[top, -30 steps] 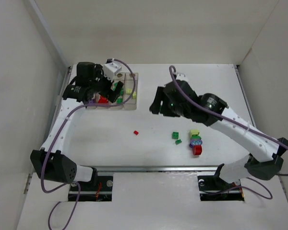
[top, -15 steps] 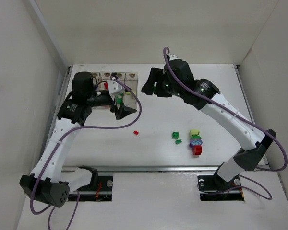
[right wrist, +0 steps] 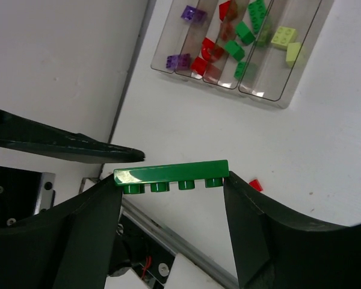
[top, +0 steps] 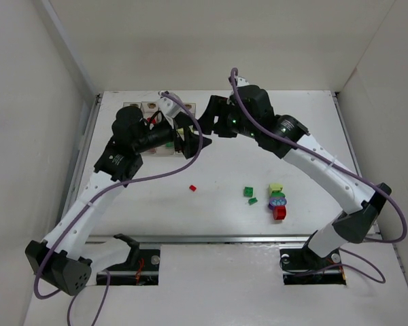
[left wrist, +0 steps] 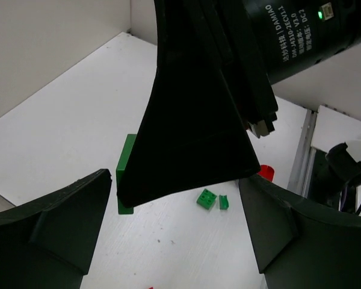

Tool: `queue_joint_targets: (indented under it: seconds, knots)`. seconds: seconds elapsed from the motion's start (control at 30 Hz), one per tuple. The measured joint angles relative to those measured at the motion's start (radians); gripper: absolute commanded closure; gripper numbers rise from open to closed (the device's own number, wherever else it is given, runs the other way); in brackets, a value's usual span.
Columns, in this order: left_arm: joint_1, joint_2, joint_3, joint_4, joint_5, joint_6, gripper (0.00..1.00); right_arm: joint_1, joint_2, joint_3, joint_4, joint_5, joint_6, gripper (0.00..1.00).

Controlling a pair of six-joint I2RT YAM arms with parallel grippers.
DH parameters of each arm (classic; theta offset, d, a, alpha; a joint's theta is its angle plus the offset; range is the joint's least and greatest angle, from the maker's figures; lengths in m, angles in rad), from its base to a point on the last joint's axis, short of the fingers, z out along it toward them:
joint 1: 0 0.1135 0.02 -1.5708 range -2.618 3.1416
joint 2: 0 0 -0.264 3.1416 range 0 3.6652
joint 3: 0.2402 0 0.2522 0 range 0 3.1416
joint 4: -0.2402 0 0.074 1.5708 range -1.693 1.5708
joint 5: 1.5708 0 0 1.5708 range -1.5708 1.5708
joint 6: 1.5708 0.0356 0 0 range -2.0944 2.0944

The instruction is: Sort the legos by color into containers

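A long green brick [right wrist: 171, 170] is held crosswise in the right claw [right wrist: 172, 186]. The jaws are set well over half apart and pressed against the brick's two ends. The tray of bins [right wrist: 262, 95] is seen from the right wrist to lie ahead of the claw and a little to one side, near but not beneath it. Purple, red, green and pale yellow bricks are already sorted into its four bins, in that order across the wrist view. The green bin [right wrist: 251, 45] is therefore the third.

The brick's long axis runs from finger to finger, whereas the bins run away from the claw at a steep slant. It is judged that the right claw must be held still, and the brick gripped by the left claw, before anything is let go.

The left claw [left wrist: 175, 186] is spread wide with nothing held. It is placed just beside the right claw and faces it. Its position is judged right for taking the brick.
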Motion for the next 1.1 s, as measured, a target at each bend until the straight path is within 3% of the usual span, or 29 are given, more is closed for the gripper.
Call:
queue_joint_targets:
  seconds: [0.3,0.4,0.47,0.7,0.83,0.87,1.0,1.1]
  knots:
    - [-0.05,0.001,-0.042,0.023,-0.152,-0.013,0.25,0.0,-0.032,-0.029,0.047,-0.03,0.03,0.75]
    - [-0.049,0.0,-0.042,0.02,-0.18,0.008,0.44,0.0,-0.049,-0.038,0.049,-0.031,0.034,0.75]
    - [-0.05,0.0,-0.043,0.023,-0.192,0.015,0.49,0.0,-0.058,-0.042,0.056,-0.038,0.035,0.75]
    - [-0.069,-0.002,-0.043,0.038,-0.182,0.018,0.53,0.0,-0.067,-0.075,0.093,-0.082,0.053,0.75]
    - [-0.076,-0.01,-0.043,0.042,-0.178,0.008,0.68,0.0,-0.067,-0.077,0.108,-0.093,0.062,0.75]
    - [-0.075,-0.013,-0.043,0.042,-0.18,0.005,0.79,0.0,-0.068,-0.077,0.111,-0.095,0.066,0.75]
    - [-0.073,-0.018,-0.043,0.046,-0.195,0.008,0.99,-0.006,-0.077,-0.077,0.116,-0.097,0.091,0.75]
    - [-0.073,-0.02,-0.043,0.045,-0.203,0.008,1.0,-0.006,-0.081,-0.088,0.125,-0.097,0.103,0.68]
